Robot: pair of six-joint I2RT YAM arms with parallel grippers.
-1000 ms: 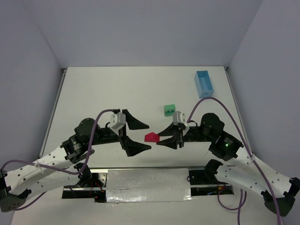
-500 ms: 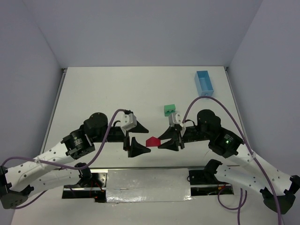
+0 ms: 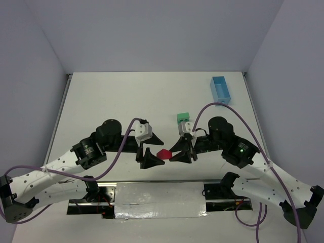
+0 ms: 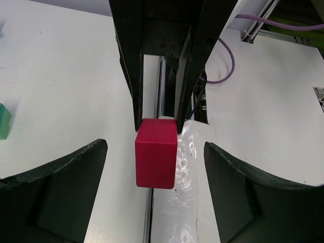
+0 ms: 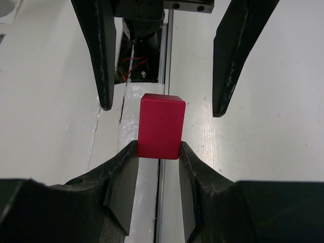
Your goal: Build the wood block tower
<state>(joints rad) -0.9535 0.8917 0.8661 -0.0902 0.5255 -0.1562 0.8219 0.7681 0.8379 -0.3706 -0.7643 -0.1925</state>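
Observation:
My right gripper (image 3: 178, 152) is shut on the red roof-shaped block (image 3: 163, 153) and holds it above the table's near edge; in the right wrist view the block (image 5: 161, 126) sticks out between the fingertips (image 5: 126, 162). My left gripper (image 3: 154, 150) is open and faces it, its two jaws on either side of the red block (image 4: 156, 152) without touching it. A green block (image 3: 183, 118) sits on the table behind the right gripper; its edge shows in the left wrist view (image 4: 4, 120).
A light blue tray (image 3: 220, 90) lies at the back right of the white table (image 3: 111, 101). A taped metal strip (image 3: 159, 193) runs along the near edge between the arm bases.
Both grippers have moved slightly toward the near edge. The right one still holds the red block, and the open left jaws now flank it.

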